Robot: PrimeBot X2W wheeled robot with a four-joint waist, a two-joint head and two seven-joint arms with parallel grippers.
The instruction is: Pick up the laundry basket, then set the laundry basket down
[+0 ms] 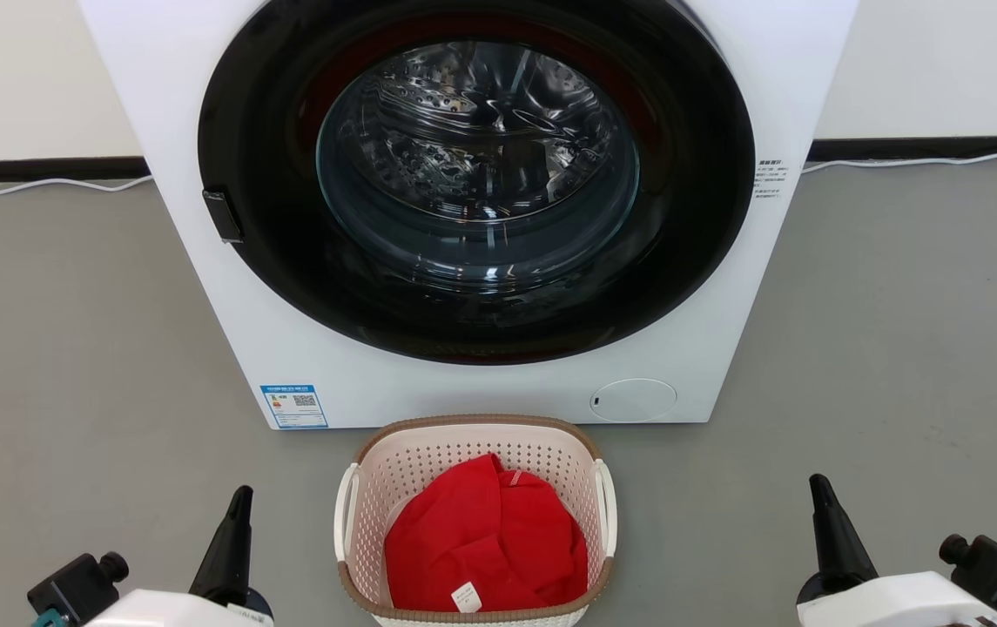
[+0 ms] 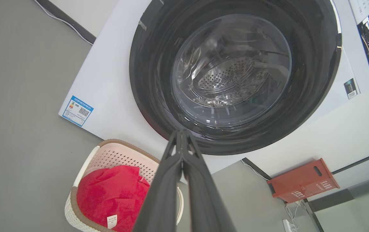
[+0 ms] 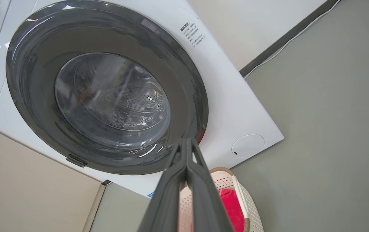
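The laundry basket point(image 1: 376, 488), cream-white and perforated with a brown rim and two white side handles, stands on the grey floor just before the washing machine. A red garment point(image 1: 485, 544) with a white tag lies inside it. My left gripper point(image 1: 241, 498) is at the lower left, apart from the basket's left handle, fingers pressed together and holding nothing. My right gripper point(image 1: 817, 486) is at the lower right, well clear of the right handle, also shut and empty. The left wrist view shows the basket point(image 2: 113, 154) left of my shut fingers point(image 2: 181, 132); the right wrist view shows the basket point(image 3: 252, 206) behind my shut fingers point(image 3: 187, 141).
A white front-loading washing machine point(image 1: 472, 383) with a dark round door, closed, rises right behind the basket. A white cable point(image 1: 45, 183) runs along the wall's black baseboard. An orange-red box point(image 2: 303, 180) sits by the wall beside the machine. Grey floor spreads on both sides.
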